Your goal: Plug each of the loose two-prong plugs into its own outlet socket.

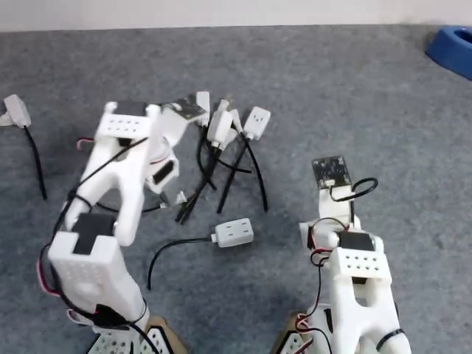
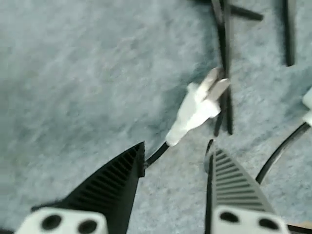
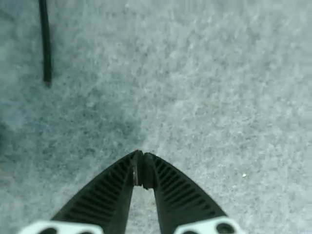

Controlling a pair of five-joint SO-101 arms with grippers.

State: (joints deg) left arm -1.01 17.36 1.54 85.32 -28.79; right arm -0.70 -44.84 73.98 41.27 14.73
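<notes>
grey felt (image 1: pixel 354 88) covers the whole table, and it gives a little, so anything i press down on may sink or slide.

my left gripper (image 2: pixel 176 151) hangs low at the bottom of the left wrist view. its fingers (image 2: pixel 117 175) are about half open with nothing between them but bare felt. just beyond the tips, at centre right of that view, lies a white two-prong plug (image 2: pixel 197 109). it is flat on its side, with its prongs (image 2: pixel 215 84) pointing away from me toward the upper right. its cord (image 2: pixel 157 154) trails back to my left fingertip.

i judge the step in hand to be the pick-up. to do it well i should line the opening up across the plug's body rather than the cord or the prongs. then i should come down straight and close on the flat sides, so the prongs stay free and in line. the black cords (image 2: pixel 225 44) beside the prongs could get snagged, so i keep the far finger off them.

farther off, in the lower middle of the high view, a white socket block (image 1: pixel 234 231) sits apart from the tangle, the easier target i think. my right gripper (image 3: pixel 142 170) rests pinched together, holding nothing, over plain felt. another socket block lies at the far upper left.
</notes>
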